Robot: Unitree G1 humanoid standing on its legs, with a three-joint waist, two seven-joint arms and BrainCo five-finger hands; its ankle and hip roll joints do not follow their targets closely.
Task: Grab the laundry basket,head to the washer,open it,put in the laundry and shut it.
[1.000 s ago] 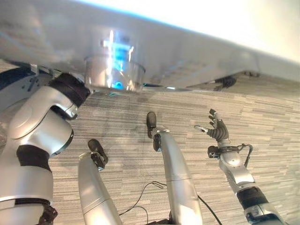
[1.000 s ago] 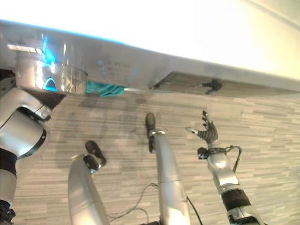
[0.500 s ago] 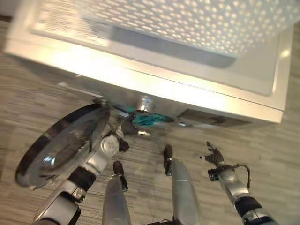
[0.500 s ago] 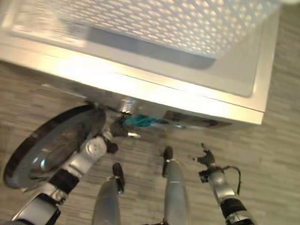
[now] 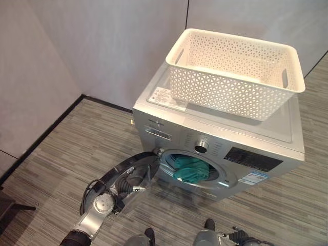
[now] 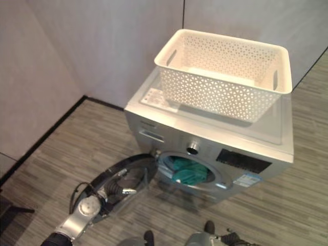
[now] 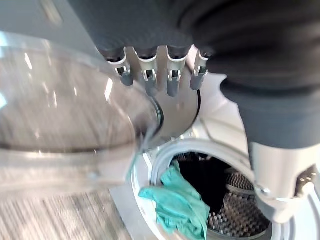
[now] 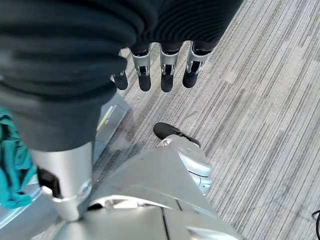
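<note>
Left eye view: washer door (image 5: 134,177) ajar, teal laundry (image 5: 190,169) over drum rim.

Grey striped plank flooring (image 5: 77,138) spreads under and around the left hand (image 5: 128,185). Beyond the hand rise plain pale grey wall panels (image 5: 118,46), edged by a dark baseboard (image 5: 46,134) at the floor.

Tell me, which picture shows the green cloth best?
The left wrist view: the green cloth hangs out of the drum opening, close up. Both eye views show it small in the washer opening; the right wrist view catches an edge.
</note>
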